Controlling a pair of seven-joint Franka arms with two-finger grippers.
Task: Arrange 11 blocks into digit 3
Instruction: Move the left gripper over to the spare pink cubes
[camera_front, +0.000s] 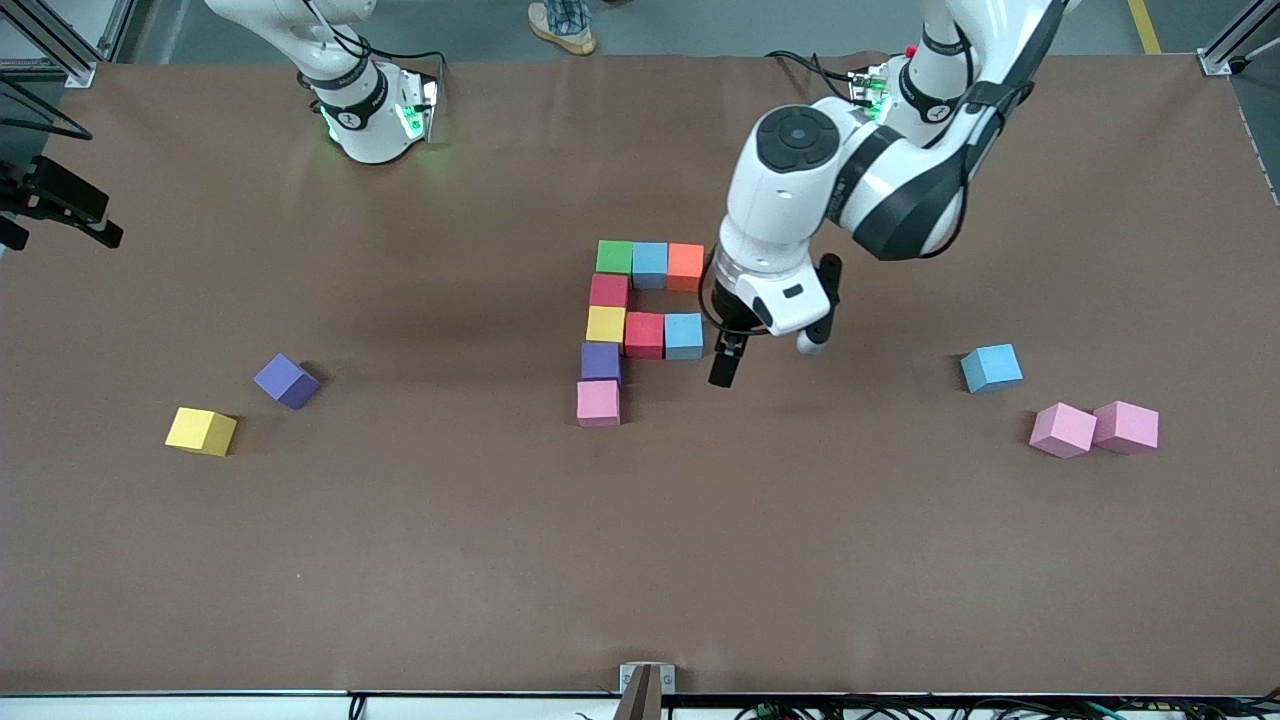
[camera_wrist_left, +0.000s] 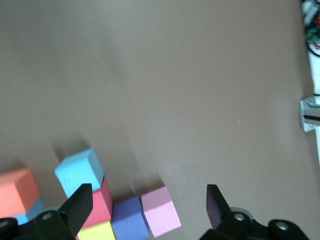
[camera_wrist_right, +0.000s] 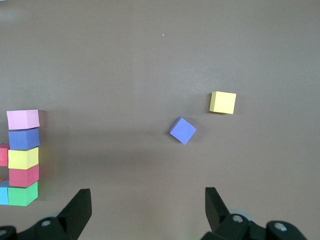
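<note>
Left pincer (camera_front: 765, 360) hangs spread and empty just beside the unfinished digit 3 (camera_front: 640, 325) mid-surface; right pincer (camera_wrist_right: 147, 210), also spread, waits above loose purple block (camera_wrist_right: 182, 130)

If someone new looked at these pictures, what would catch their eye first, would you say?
The unfinished figure of touching coloured foam cubes at the table's middle stands out, with the left gripper beside it, jaws open. Two loose pink foam cubes touch each other toward the left arm's end.
</note>
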